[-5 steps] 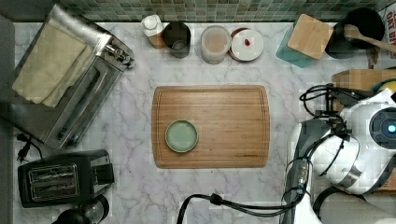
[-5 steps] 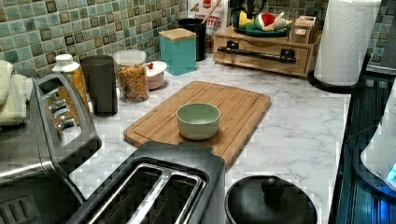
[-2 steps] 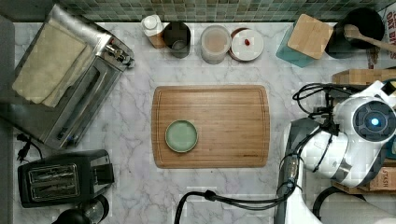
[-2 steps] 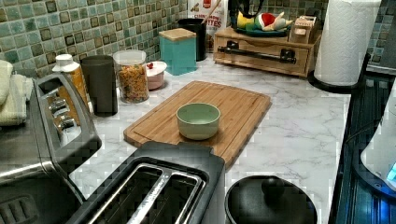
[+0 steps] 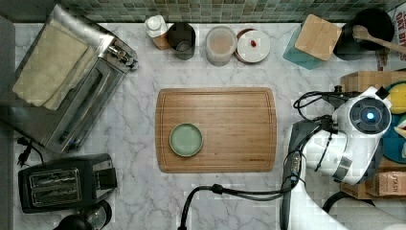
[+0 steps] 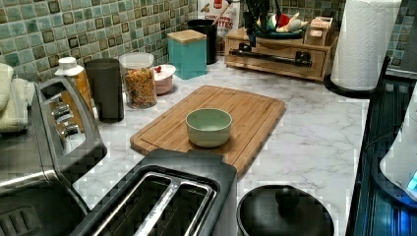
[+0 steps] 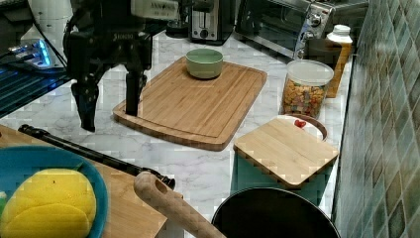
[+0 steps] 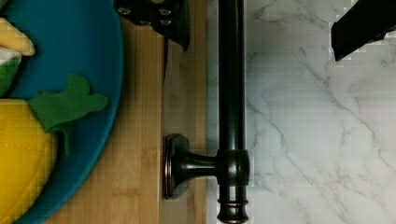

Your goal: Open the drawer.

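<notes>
The drawer (image 6: 280, 60) is a light-wood box at the back of the counter, and its front panel sits flush with the box. A long black bar handle (image 6: 269, 52) runs across the front. In the wrist view the handle (image 8: 232, 93) lies between the two fingers of my gripper (image 8: 261, 23): one finger hangs over the wooden top, the other over the marble. The gripper (image 7: 111, 109) is open and hovers just above the handle (image 7: 94, 154) in the right view. My arm's wrist (image 5: 366, 117) covers the drawer's edge (image 5: 364, 80) at the top view's right.
A blue plate (image 8: 70, 70) with toy food rests on the drawer box. A bamboo cutting board (image 5: 239, 129) with a green bowl (image 5: 186, 139) lies mid-counter. A teal canister (image 5: 313, 40), black pot (image 5: 371, 26), paper towel roll (image 6: 364, 44), jars, toaster and toaster oven (image 5: 67, 81) ring the counter.
In the top view my arm's wrist has shifted left and slightly up, over the drawer's front edge. The bowl, the board and the drawer have not moved.
</notes>
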### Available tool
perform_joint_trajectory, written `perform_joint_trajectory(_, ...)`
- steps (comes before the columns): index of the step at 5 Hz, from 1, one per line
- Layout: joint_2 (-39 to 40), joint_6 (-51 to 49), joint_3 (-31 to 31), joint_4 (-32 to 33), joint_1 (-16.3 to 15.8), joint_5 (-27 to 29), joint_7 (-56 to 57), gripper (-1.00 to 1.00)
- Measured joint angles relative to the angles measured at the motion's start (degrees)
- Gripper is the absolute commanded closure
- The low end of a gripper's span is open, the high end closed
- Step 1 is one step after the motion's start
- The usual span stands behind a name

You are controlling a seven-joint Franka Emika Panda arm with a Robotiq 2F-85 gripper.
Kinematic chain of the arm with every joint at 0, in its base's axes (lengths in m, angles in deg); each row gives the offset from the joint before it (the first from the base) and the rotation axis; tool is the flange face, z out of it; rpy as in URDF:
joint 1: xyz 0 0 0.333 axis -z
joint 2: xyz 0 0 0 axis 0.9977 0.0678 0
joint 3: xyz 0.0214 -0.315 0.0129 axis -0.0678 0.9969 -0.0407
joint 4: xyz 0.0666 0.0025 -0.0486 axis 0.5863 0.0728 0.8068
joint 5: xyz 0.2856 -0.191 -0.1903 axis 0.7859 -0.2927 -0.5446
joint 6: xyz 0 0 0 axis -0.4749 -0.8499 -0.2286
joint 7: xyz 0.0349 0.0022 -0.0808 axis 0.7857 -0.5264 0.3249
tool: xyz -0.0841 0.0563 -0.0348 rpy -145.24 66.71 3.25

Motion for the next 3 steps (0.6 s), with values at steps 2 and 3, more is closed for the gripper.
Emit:
perform_joint_trajectory(2, 1.8, 4.4, 0.1, 1.6, 0.3, -0.5, -0.1, -1.00)
perform_joint_trajectory(3, 3.6, 6.4, 0.2, 1.6, 0.3, -0.2, -0.1, -1.00)
